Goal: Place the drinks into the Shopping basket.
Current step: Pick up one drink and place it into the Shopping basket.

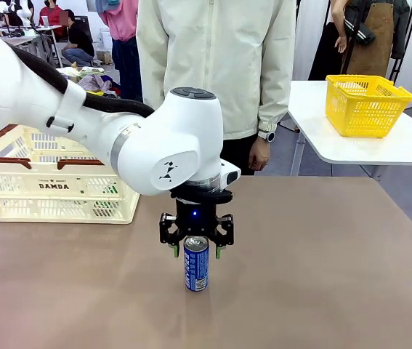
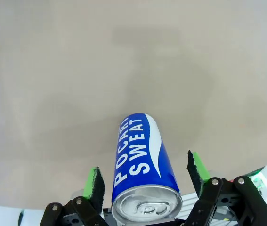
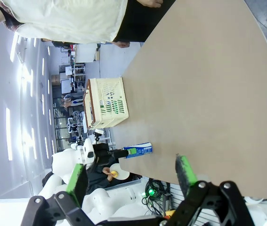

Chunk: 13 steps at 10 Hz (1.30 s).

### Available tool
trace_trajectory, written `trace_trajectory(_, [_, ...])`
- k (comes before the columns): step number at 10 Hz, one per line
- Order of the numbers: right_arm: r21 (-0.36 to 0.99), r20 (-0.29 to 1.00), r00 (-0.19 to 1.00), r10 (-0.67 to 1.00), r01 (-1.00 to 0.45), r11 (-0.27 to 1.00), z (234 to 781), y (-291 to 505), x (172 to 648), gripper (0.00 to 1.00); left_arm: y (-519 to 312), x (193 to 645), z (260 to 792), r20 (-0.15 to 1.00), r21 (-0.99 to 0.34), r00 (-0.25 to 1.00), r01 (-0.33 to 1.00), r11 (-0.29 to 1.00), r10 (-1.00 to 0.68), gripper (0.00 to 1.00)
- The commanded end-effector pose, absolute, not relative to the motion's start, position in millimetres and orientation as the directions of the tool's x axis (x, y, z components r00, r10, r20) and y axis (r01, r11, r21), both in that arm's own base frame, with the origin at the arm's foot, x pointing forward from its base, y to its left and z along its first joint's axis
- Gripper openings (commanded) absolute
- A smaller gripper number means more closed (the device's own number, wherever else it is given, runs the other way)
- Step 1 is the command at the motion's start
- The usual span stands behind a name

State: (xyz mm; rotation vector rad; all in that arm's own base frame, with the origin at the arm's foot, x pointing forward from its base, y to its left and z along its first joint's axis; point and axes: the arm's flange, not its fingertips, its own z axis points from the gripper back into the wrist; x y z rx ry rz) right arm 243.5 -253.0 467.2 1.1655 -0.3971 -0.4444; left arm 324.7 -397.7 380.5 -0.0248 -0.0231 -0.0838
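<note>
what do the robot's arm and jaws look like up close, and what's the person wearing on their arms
The left arm is glossy white with rounded joints, a dark grey cap, a black cable along it and a small black logo. The left gripper is black with a blue light and green pads. The person wears cream long sleeves and a wristwatch.

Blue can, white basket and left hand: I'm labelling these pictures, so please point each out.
Blue can [image 1: 196,265], front view, middle of its side.
White basket [image 1: 54,186], front view, near wall by the print.
Left hand [image 1: 195,252], front view, between the open fingertips, around the can's top.
</note>
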Motion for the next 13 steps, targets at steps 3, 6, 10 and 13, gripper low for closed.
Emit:
trace_trajectory(3, [0.938, 0.086, 0.848, -0.523, 0.108, 0.33, 467.4, -253.8, 243.0, 1.0, -394.0, 317.3, 376.2, -0.012, -0.03, 0.992, 0.129, 0.991, -0.129, 0.93])
trace_trajectory(6, [0.938, 0.086, 0.848, -0.523, 0.108, 0.33, 467.4, -253.8, 243.0, 1.0, -395.1, 319.8, 374.3, -0.023, -0.029, 0.991, 0.135, 0.99, -0.136, 0.93])
trace_trajectory(10, [0.938, 0.086, 0.848, -0.523, 0.108, 0.33, 467.4, -253.8, 243.0, 1.0, -396.5, 320.7, 372.8, -0.036, -0.011, 0.989, 0.143, 0.99, -0.143, 0.0])
trace_trajectory(13, [0.938, 0.086, 0.848, -0.523, 0.108, 0.33, 467.4, -253.8, 243.0, 1.0, -398.3, 319.4, 372.9, -0.037, -0.01, 0.987, 0.156, 0.988, -0.156, 0.0])
